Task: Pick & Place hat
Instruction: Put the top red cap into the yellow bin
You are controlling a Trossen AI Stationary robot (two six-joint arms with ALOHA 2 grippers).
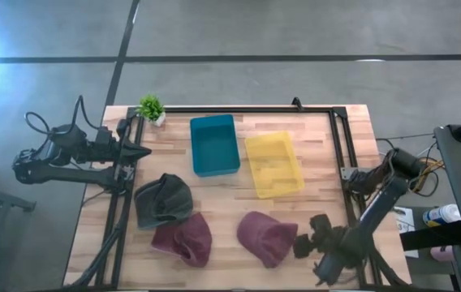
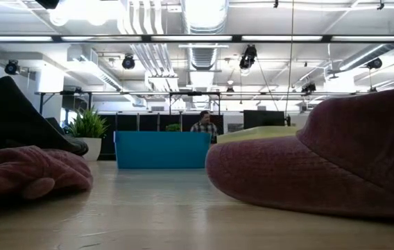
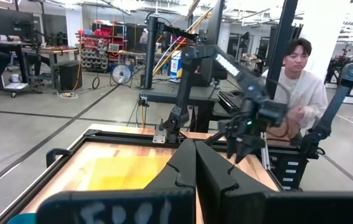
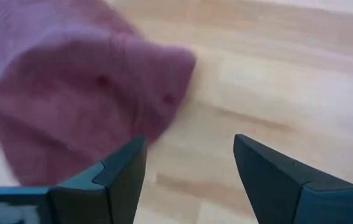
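**Maroon hat lies at the near edge, right gripper beside it**

Maroon knit fills the foreground: one hat (image 1: 266, 237) rests on the wooden table (image 1: 222, 191) near its front edge, and the right gripper (image 1: 302, 244) sits just beside it with fingers spread apart, nothing between them. A second maroon hat (image 1: 183, 240) lies farther left, touching a dark grey hat (image 1: 163, 200) just behind it. Beyond these, a teal bin (image 1: 214, 144) and a yellow bin (image 1: 273, 165) stand side by side. A small potted plant (image 1: 151, 107) marks the far left corner. The left gripper (image 1: 143, 151) waits at the table's left side, fingers pressed together, holding nothing. A person (image 3: 302, 87) sits past the table.
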